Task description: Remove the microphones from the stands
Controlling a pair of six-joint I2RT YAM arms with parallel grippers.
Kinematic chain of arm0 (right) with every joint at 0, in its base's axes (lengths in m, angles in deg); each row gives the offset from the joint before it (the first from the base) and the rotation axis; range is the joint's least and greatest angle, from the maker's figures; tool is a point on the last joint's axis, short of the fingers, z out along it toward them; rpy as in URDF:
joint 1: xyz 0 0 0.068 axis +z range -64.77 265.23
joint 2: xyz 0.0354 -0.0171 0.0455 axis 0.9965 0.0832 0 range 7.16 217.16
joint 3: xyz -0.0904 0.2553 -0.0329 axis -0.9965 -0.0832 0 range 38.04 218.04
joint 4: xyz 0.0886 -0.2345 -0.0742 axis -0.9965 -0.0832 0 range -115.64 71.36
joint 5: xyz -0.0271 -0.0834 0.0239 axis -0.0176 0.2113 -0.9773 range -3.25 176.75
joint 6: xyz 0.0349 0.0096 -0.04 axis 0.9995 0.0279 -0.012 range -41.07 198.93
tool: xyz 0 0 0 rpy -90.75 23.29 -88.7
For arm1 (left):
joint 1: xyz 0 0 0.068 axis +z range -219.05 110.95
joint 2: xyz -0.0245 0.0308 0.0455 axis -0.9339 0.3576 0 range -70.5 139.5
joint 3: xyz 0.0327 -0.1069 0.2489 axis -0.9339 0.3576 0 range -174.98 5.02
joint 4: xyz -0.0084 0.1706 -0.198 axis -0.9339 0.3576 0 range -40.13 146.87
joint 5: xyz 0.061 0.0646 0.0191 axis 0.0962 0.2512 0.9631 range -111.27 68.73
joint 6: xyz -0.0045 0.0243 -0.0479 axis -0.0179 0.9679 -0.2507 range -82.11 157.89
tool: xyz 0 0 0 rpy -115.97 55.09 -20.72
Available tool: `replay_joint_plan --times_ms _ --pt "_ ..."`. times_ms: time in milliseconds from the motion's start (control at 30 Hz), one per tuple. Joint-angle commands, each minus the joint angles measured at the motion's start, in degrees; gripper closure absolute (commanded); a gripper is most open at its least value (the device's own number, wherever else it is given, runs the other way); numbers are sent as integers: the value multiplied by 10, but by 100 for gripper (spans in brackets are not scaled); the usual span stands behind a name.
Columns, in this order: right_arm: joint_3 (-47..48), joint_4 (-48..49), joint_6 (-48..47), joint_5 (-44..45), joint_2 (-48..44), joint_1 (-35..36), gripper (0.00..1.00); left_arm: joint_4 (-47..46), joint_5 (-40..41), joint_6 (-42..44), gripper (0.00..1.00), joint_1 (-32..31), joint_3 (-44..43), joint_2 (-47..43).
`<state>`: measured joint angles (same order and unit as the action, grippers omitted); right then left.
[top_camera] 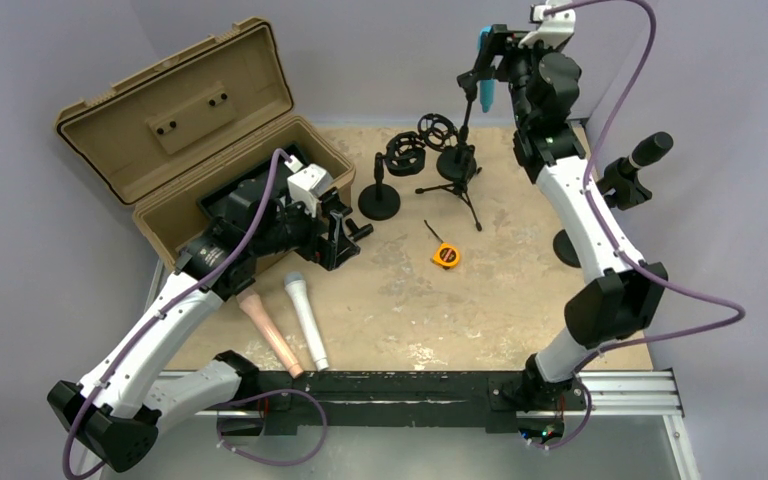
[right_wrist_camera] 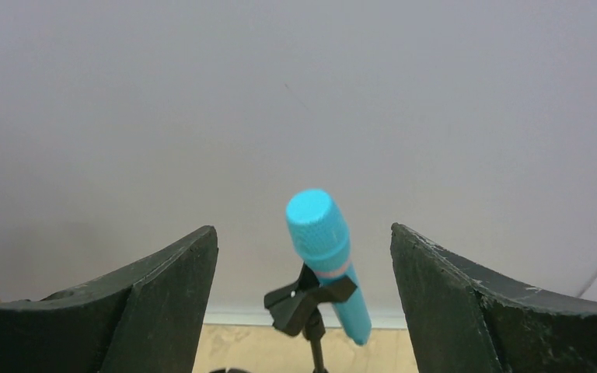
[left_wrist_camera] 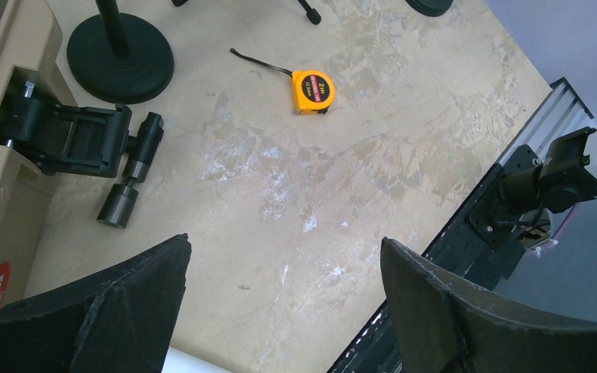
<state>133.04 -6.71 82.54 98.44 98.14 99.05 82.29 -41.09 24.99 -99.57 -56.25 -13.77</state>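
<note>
Right tool (right_wrist_camera: 303, 233) gapes wide, empty; mic (right_wrist_camera: 322, 241) at twelve o'clock, clipped in stand (right_wrist_camera: 308, 305); removal not begun.

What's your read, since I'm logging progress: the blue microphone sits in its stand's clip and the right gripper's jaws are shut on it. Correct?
Not quite. The blue microphone does sit in its stand's clip, but the right gripper has its jaws open, apart from it on either side. The right wrist view shows this.
</note>
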Motion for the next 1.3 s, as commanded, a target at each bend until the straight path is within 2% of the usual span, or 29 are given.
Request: replay_joint_plan --times_ms 0,233,333,533,600,800,867,933,1100,1267 --pt "83 -6 -54 -9 69 -8 20 -19 10 15 11 -5 -6 -13" --pt "141 5 -72 -28 149 -10 20 -19 11 17 11 -9 -5 -14" --pt "177 -5 -73 -9 190 -10 20 -18 11 17 11 -10 -6 -12" --pt "236 -6 -88 33 251 -10 28 -18 14 16 11 -12 -5 -10" --pt "258 -10 -99 38 271 -10 34 -17 14 17 11 -13 -6 -7" --pt "274 -16 -107 55 282 -10 70 -16 19 18 11 -16 -5 -4" --pt "280 -12 -111 67 276 -10 84 -16 18 18 11 -16 -5 -1" --pt "296 -8 -120 85 267 -10 93 -15 16 18 11 -17 -6 2" --pt "367 -9 -151 149 258 -11 100 -14 19 18 11 -19 -6 5" --pt "378 7 -151 213 211 -18 100 -14 22 18 11 -20 -5 8"
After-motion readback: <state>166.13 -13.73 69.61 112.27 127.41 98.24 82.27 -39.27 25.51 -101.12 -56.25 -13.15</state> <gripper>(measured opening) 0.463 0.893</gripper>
